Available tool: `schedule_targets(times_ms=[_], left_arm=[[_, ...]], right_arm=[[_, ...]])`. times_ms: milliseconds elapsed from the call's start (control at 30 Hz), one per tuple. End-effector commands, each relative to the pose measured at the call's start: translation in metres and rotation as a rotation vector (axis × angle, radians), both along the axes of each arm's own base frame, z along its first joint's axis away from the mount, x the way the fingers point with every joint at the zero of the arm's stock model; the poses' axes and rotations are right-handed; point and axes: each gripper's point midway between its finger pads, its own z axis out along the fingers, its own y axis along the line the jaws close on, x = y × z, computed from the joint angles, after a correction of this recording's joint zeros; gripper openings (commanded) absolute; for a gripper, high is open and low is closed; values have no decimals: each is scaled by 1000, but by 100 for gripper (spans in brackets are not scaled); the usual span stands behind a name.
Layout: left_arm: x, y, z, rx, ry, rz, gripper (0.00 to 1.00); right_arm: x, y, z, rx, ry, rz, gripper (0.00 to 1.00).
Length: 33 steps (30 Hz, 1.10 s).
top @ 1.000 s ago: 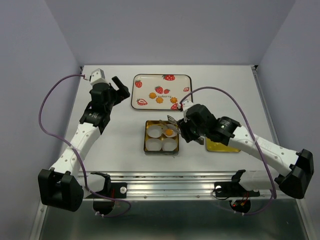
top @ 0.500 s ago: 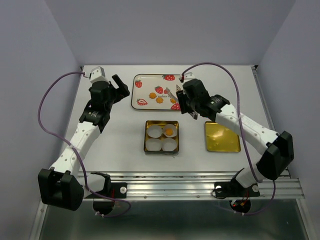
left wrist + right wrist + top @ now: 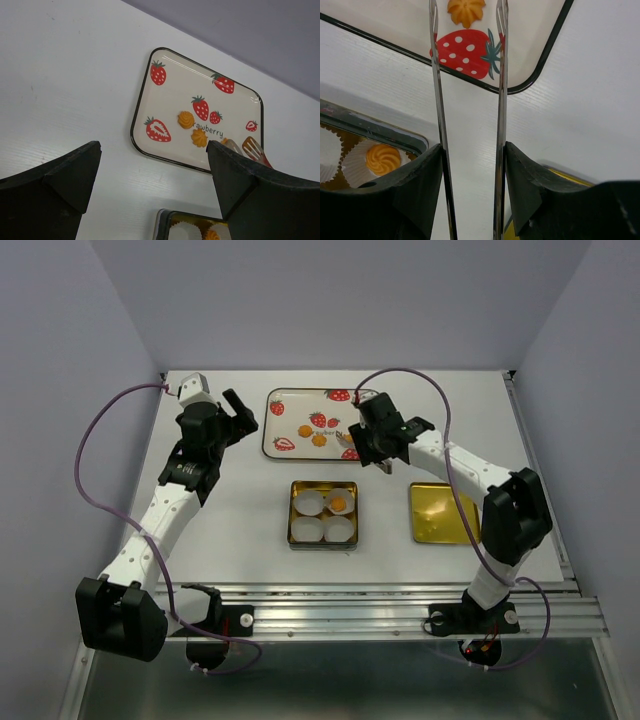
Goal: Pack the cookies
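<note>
Two cookies [image 3: 304, 430] [image 3: 319, 440] lie on the strawberry-printed tray [image 3: 290, 400]. A third cookie [image 3: 466, 11] lies on the tray just beyond the tips of the metal tongs [image 3: 437, 85]. One cookie [image 3: 339, 504] sits in a white paper cup in the back right of the square gold tin [image 3: 296, 515]. My right gripper [image 3: 374, 444] is part open on the tongs and holds them over the tray's near right corner. My left gripper [image 3: 240, 416] is open and empty, left of the tray.
The tin's gold lid [image 3: 443, 513] lies flat to the right of the tin. Three other paper cups [image 3: 308, 503] in the tin hold nothing. Purple cables arc over both arms.
My right arm has swung the tongs from over the tin back to the tray's right end. A cookie stays in the tin's back right cup. The left arm has not moved.
</note>
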Motion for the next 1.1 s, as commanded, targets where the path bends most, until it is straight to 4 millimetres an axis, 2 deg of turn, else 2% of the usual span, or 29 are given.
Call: schedule_targets(times_ms=[0, 333, 433, 500, 767, 1067], left_arm=[[2, 0, 22, -2, -60, 9, 99], [4, 2, 21, 3, -56, 17, 99], [4, 2, 19, 6, -52, 18, 99], [5, 2, 19, 9, -52, 19, 99], [5, 3, 19, 4, -53, 25, 99], [-3, 1, 23, -22, -68, 17, 99]], right_arm=[[21, 10, 21, 47, -65, 25, 57], [27, 11, 4, 19, -39, 18, 57], [28, 10, 0, 9, -33, 12, 54], [28, 11, 0, 10, -31, 12, 49], [24, 9, 13, 13, -33, 23, 38], [22, 10, 40, 47, -79, 29, 38]])
